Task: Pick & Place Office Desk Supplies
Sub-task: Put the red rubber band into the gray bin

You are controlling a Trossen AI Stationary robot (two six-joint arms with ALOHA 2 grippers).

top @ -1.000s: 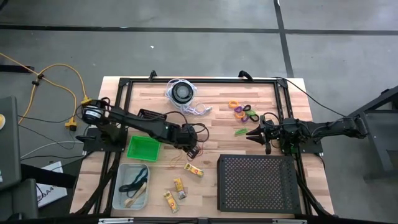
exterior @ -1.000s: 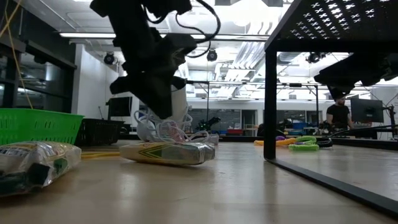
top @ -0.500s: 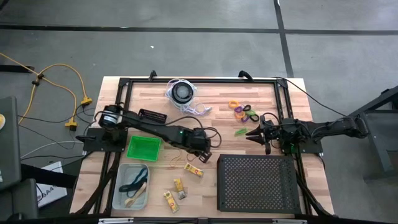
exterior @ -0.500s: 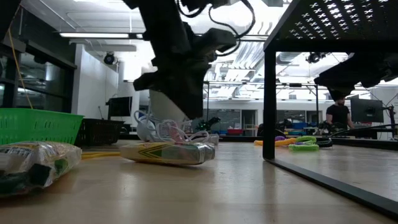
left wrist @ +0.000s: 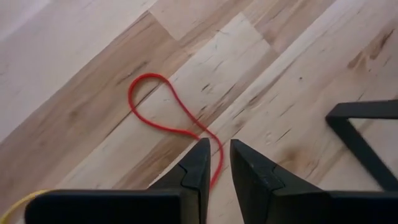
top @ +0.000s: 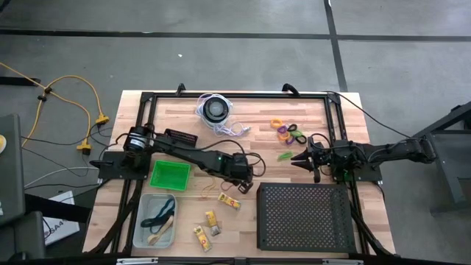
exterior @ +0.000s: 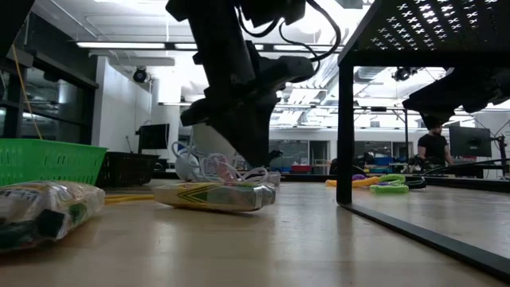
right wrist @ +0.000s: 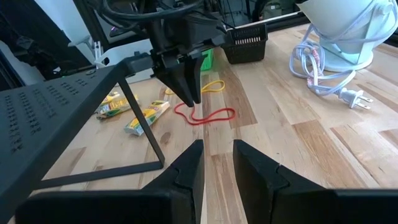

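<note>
1. My left gripper (left wrist: 214, 163) hangs tip-down over the red band (left wrist: 163, 106), fingers a narrow slit apart with one end of the loop running between them. Nothing gripped, as far as I can see.
2. The band lies flat on the table (top: 265, 173), mid-board, just beside the tray (top: 303, 215) corner and near a yellow band (right wrist: 211, 86).
3. Risk: it is thin and flat. If I close too high, the tips will likely meet over it and come up empty.
4. Risk: too low and the tips scrape wood; the band may skid or flick aside.
5. Risk: only one strand sits in the gap. A light pinch could let it slide out on the lift.
6. Risk: the tray leg (left wrist: 364, 134) stands near; a sideways correction could knock it.
7. Right gripper (right wrist: 216, 155) waits near the right edge, fingers slightly apart, empty. Coloured rings (top: 288, 132) lie just beside it; moving it carelessly could scatter them.
</note>
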